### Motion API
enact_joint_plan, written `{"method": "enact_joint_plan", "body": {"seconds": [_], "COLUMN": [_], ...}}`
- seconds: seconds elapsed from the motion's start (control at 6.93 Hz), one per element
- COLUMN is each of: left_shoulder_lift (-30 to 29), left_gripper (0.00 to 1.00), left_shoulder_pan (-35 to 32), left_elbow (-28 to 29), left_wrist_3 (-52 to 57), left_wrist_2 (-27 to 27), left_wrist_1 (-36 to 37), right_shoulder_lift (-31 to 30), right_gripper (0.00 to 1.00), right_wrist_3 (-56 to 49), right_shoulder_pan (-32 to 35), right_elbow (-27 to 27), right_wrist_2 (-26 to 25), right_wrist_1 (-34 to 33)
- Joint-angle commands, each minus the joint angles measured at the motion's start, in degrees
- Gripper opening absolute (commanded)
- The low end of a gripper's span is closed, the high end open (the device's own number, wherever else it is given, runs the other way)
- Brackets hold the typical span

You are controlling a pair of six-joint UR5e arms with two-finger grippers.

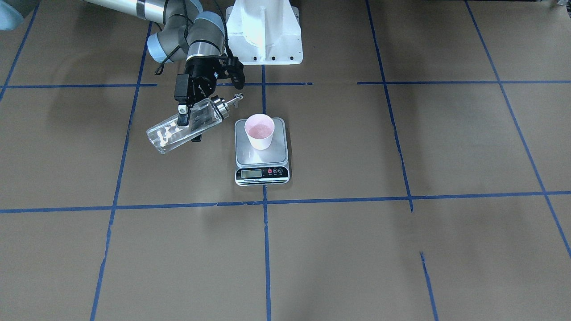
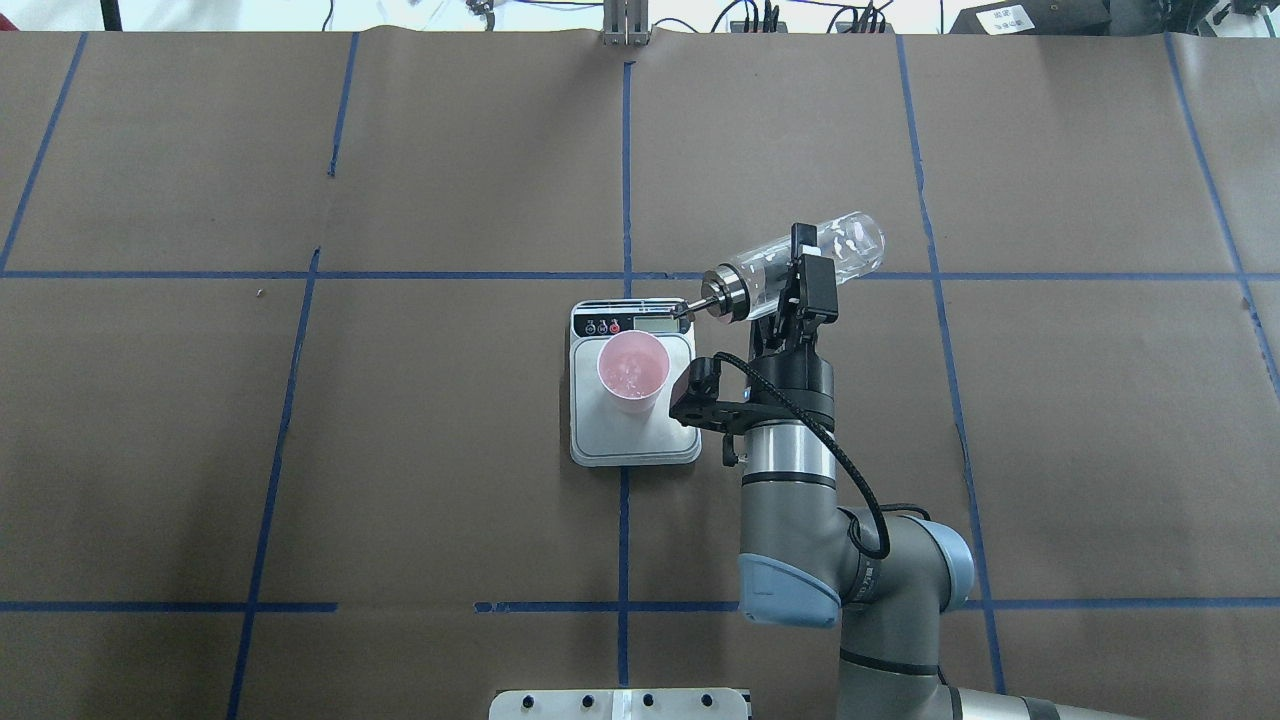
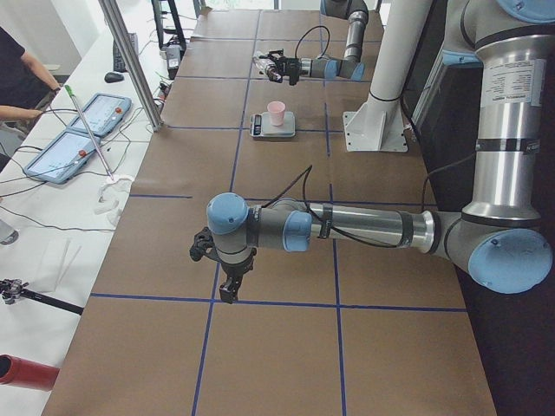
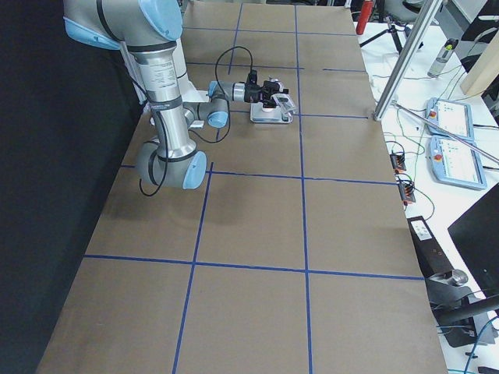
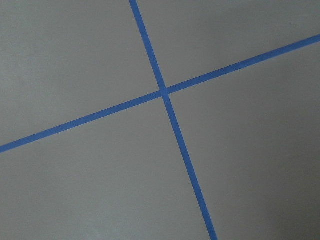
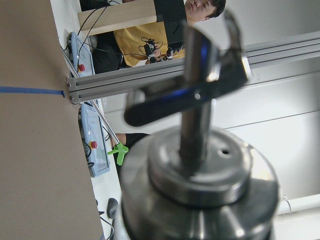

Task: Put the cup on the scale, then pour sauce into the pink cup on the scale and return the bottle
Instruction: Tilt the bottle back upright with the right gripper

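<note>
Black left gripper (image 3: 228, 290) hanging over brown papered table (image 3: 269, 364) near its left end, finger state impossible to tell. Mid-table, small pale pink cup (image 2: 632, 370) sitting on square brushed-steel scale (image 2: 588, 446). Right gripper (image 2: 805, 268) clenching tilted clear glass bottle (image 2: 850, 243), metal spout pointing toward scale.

A small pale pink cup (image 1: 260, 130) is seen upright near the middle of the scale (image 1: 263, 157), on its brushed steel platform, with pinkish contents inside. The scale is laid flat, its LCD and 3 buttons turned away from the robot. The clear glass bottle (image 1: 203, 117) is held off the table, close to horizontal, by the right gripper (image 1: 189, 129), its metal spout pointed toward the scale; white residue is seen inside.
</note>
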Motion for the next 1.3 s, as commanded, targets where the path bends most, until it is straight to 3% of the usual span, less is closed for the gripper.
{"method": "enact_joint_plan", "body": {"seconds": [0.0, 0.43, 0.87, 1.15], "left_shoulder_lift": [-0.51, -0.85, -1.47, -1.65], "left_gripper": [1.0, 1.0, 1.0, 1.0], "left_shoulder_pan": [-0.15, -0.24, -0.76, -1.11], "left_elbow": [-0.08, -0.16, -1.65, -4.72], "left_wrist_3": [-0.07, -0.07, -0.07, -0.07], "left_wrist_2": [0.0, 0.0, 0.09, 0.09], "left_wrist_1": [0.31, 0.49, 2.49, 5.76], "right_shoulder_lift": [-0.49, -0.93, -3.03, -8.9], "right_gripper": [0.0, 0.0, 0.0, 0.0], "right_wrist_3": [5.37, 25.36, 43.37, 46.01], "right_shoulder_pan": [0.03, 0.2, 0.38, 0.9], "right_elbow": [0.32, 0.93, 4.88, 7.69], "right_wrist_2": [3.33, 8.26, 13.17, 15.9], "right_wrist_1": [5.4, 7.98, 7.98, 7.98]}}
